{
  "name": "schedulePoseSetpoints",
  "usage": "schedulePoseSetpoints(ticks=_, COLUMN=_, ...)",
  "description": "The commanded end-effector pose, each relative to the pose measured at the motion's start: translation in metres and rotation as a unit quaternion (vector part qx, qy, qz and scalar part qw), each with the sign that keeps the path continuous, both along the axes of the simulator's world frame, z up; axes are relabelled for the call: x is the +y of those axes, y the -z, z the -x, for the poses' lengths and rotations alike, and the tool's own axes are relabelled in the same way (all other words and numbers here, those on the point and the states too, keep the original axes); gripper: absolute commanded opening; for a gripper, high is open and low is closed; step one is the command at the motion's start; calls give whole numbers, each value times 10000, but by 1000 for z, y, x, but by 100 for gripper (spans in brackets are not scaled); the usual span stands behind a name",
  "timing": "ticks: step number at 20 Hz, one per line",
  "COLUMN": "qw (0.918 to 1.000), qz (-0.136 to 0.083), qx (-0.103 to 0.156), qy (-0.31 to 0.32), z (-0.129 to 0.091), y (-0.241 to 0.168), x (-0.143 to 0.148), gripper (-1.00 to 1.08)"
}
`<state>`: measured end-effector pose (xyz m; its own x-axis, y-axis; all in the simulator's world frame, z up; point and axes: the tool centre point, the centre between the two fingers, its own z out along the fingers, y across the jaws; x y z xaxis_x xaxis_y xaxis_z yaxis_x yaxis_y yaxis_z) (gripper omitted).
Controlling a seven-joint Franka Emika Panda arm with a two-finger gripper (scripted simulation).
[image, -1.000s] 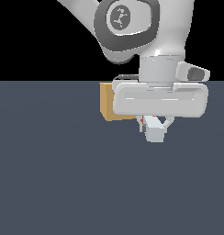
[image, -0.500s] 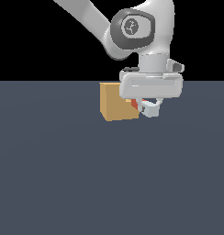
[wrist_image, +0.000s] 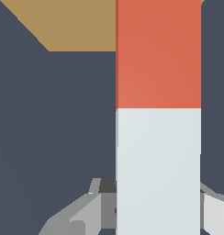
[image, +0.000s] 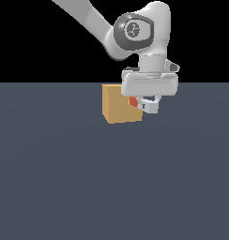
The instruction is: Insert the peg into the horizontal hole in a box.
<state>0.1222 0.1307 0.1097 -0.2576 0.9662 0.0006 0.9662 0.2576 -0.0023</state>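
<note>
The tan box (image: 120,104) stands on the dark floor in the exterior view. The peg (image: 135,101) shows beside it on the exterior view's right as a small red-orange patch next to its white end (image: 150,107). My gripper (image: 148,106) is shut on the peg, just right of the box. In the wrist view the peg (wrist_image: 158,114) runs from its white half between my fingers (wrist_image: 84,213) to its red-orange half, which reaches the box (wrist_image: 72,23). The hole is hidden.
The dark blue-grey floor (image: 88,187) spreads out around the box. The arm's wrist and hand (image: 149,84) hang above and to the exterior view's right of the box.
The arm has carried the peg further away in the exterior view and up to the box's right side. The grip on the peg is unchanged.
</note>
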Motion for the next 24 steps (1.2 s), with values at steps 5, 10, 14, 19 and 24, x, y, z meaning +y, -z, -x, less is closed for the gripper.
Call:
schedulePoseSetpoints(ticks=5, qw=10000, qz=2, qx=-22, qy=-15, z=-1, y=-3, x=-1, gripper=-100)
schedulePoseSetpoints(ticks=10, qw=10000, qz=4, qx=-9, qy=-13, z=0, y=-1, x=1, gripper=-100)
schedulePoseSetpoints(ticks=14, qw=10000, qz=3, qx=-12, qy=-14, z=5, y=-2, x=17, gripper=-100)
schedulePoseSetpoints(ticks=19, qw=10000, qz=3, qx=-15, qy=-14, z=17, y=-2, x=59, gripper=-100)
schedulePoseSetpoints(ticks=24, qw=10000, qz=1, qx=-22, qy=-15, z=24, y=-3, x=87, gripper=-100)
